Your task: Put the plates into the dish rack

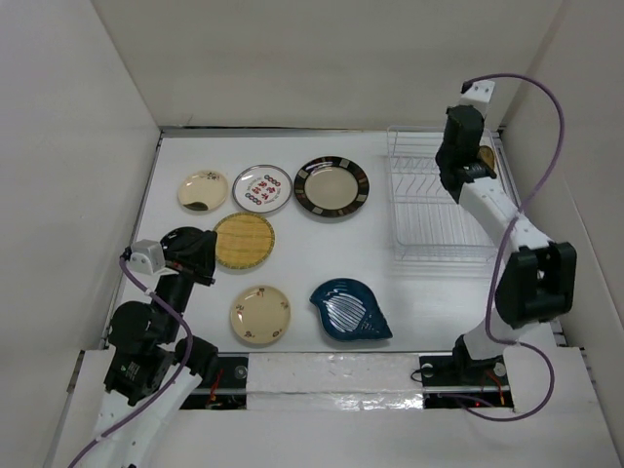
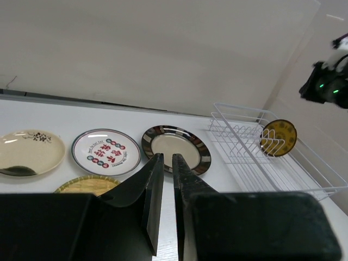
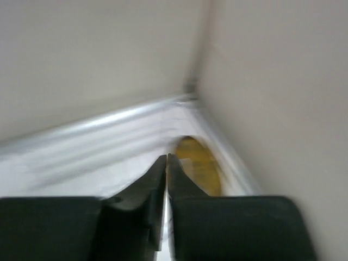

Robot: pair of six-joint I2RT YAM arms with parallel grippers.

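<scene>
my right gripper (image 3: 166,163), closed on nothing, hangs over the dish rack (image 1: 439,210) where the dark brown-yellow plate (image 2: 278,137) stands; next i should reach for the black-rimmed plate (image 1: 331,186), approaching low at its rim.

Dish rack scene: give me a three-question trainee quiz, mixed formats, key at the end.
1. True or false: the dark yellow plate stands upright among the prongs of the dish rack.
2. How many plates lie flat on the table? A) four B) six C) seven
3. Fill in: in the top view, the yellow plate nearest the left gripper is the ____ plate.

Key: 1 true. 2 C: the two cream plates, white plate with red marks, black-rimmed plate, woven one, blue leaf-shaped plate and the black plate partly hidden by the left gripper. 3 woven.
</scene>
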